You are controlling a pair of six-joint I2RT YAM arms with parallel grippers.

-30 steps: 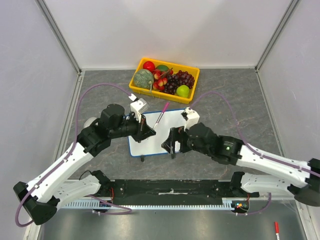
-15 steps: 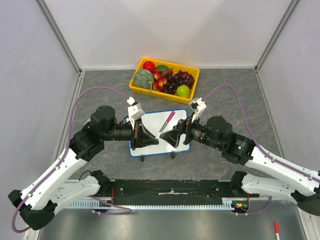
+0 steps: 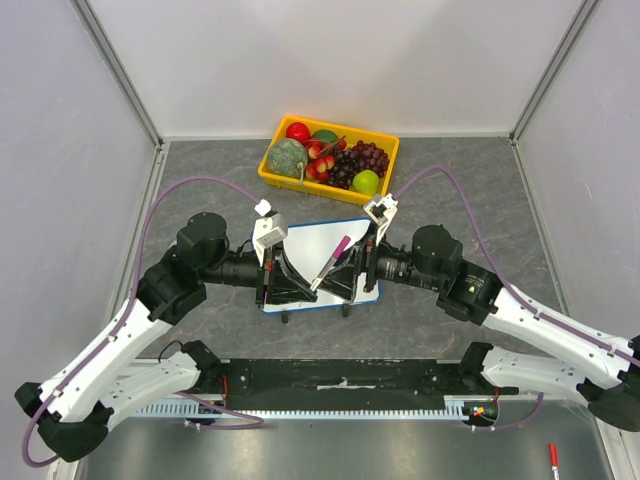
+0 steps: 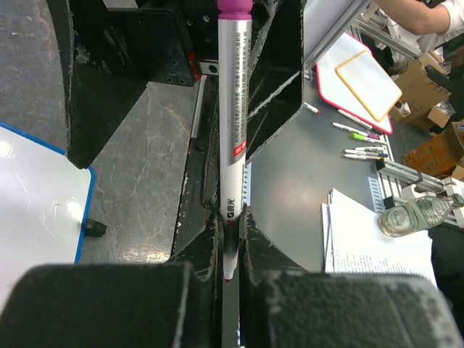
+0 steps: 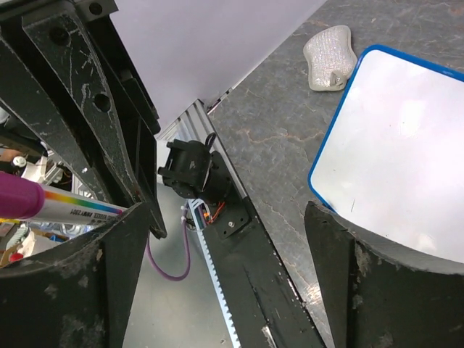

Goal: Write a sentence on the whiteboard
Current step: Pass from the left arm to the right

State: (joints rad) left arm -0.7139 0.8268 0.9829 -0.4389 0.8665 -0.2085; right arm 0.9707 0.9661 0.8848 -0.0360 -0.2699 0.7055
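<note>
Kim: Right gripper (image 3: 348,268) swings inward, fingers spread wide, and now flanks the marker (image 3: 333,257) at its pink cap.
Lee: Barrel sits clenched in left gripper (image 3: 305,285) (uncapping next, probably); whiteboard (image 3: 305,236) lies beneath both, centre, unwritten.

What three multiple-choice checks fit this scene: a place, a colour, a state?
1. The fruit basket sits: A) beyond the whiteboard; B) by the arm bases; C) on the whiteboard.
2. The marker has a cap that is: A) green; B) magenta; C) black.
3. The right hand is: A) shut on the marker; B) shut on nothing; C) open.
1 A: it lies farther back than the whiteboard. 2 B: the cap shows magenta. 3 C: its jaws stand wide apart; the left hand grips the marker.
</note>
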